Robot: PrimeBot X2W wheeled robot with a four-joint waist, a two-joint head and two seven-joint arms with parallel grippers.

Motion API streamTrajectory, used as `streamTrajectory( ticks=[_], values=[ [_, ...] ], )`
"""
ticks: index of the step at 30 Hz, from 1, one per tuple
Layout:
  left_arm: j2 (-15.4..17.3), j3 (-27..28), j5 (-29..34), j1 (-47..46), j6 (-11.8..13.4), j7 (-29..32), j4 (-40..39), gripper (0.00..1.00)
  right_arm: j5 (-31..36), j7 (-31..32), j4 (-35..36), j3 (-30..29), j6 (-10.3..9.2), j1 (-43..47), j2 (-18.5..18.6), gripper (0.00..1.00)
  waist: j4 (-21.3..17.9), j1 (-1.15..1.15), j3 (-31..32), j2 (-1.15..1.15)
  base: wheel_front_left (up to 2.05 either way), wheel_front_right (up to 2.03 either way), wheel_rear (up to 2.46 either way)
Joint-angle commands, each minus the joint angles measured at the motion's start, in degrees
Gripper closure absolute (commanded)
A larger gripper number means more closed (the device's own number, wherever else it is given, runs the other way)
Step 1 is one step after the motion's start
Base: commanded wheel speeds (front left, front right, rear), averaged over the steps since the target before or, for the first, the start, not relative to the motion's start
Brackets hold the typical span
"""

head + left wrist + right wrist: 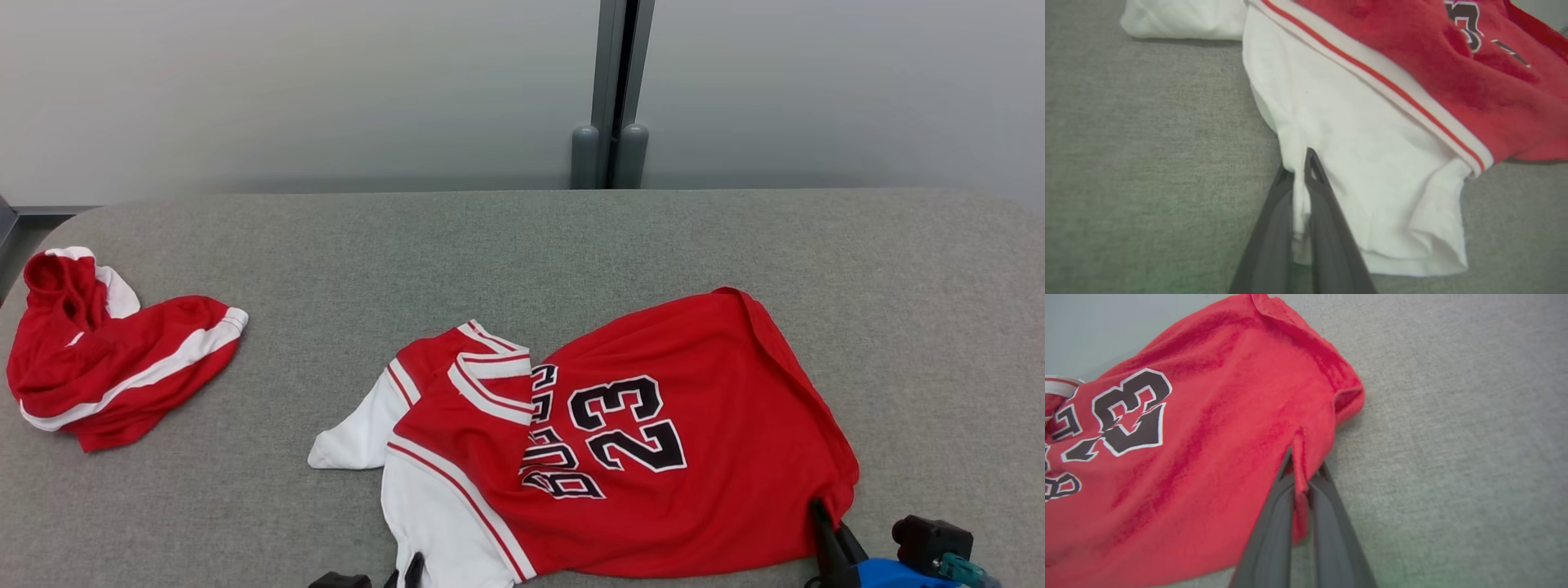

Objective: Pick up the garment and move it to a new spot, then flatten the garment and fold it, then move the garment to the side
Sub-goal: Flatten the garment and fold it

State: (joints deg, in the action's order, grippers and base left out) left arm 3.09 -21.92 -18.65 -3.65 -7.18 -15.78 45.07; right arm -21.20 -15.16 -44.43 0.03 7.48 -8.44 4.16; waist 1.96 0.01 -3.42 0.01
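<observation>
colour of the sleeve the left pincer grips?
White sleeve, pinched in the left pincer; clearest in the left wrist view.

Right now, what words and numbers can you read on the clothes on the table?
"23": big black digits with white edges, sideways in the head view, on the red jersey.
"B...": a black word beside the number on the same jersey. Only the first letter is sure, and a fold hides the rest.
No writing can be seen on the red and white garment at the left.
</observation>
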Motion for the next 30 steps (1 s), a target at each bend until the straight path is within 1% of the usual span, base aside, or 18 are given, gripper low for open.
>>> streamTrajectory(
  ticks=[1,8,12,16,19,23,27,30],
  values=[
    [-0.4,-0.9,-0.8,0.2,-0.5,1.1,-0.3,1.0,-0.4,0.0,1.3,0.2,0.03,0.9,0.5,1.0,0.0,-0.01,-0.1,-0.01,0.0,0.0,0.0],
    [-0.2,0.0,-7.4,-2.2,-0.3,0.6,-10.8,1.0,-1.9,0.0,12.1,1.0,0.03,1.5,1.2,1.0,-0.2,-0.01,-1.2,-0.01,0.0,0.0,0.0],
    [0.5,1.2,-10.5,-6.0,-0.3,0.6,-15.7,1.0,-2.1,0.0,17.2,2.1,0.03,-1.5,2.4,1.0,-0.7,-0.01,-2.3,-0.01,0.0,0.0,0.0],
    [2.0,2.3,-14.1,-13.0,-0.3,1.2,-18.2,1.0,-3.2,0.0,18.7,2.9,0.03,-7.9,4.1,1.0,-0.9,-0.01,-3.9,-0.01,0.0,0.0,0.0],
    [3.2,2.5,-16.7,-20.9,-0.3,3.1,-19.1,1.0,-4.6,0.9,18.3,3.6,0.03,-15.6,5.3,1.0,-0.9,-0.01,-5.9,-0.01,0.0,0.0,0.0],
    [5.2,3.7,-20.3,-33.8,-0.3,6.3,-17.9,1.0,-6.4,3.2,16.0,4.2,0.03,-28.7,7.0,1.0,-0.8,-0.01,-9.6,-0.01,0.0,0.0,0.0],
    [6.2,5.9,-22.8,-48.5,-0.3,7.9,-14.5,1.0,-8.6,5.9,11.3,4.0,0.03,-43.6,7.5,1.0,-1.4,-0.01,-13.9,-0.01,0.0,0.0,0.0],
    [6.3,5.5,-22.7,-58.9,-0.3,8.2,-11.8,1.0,-9.3,7.0,6.7,4.5,0.03,-54.4,8.2,1.0,-1.5,-0.01,-16.5,-0.01,0.0,0.0,0.0]
  ],
)
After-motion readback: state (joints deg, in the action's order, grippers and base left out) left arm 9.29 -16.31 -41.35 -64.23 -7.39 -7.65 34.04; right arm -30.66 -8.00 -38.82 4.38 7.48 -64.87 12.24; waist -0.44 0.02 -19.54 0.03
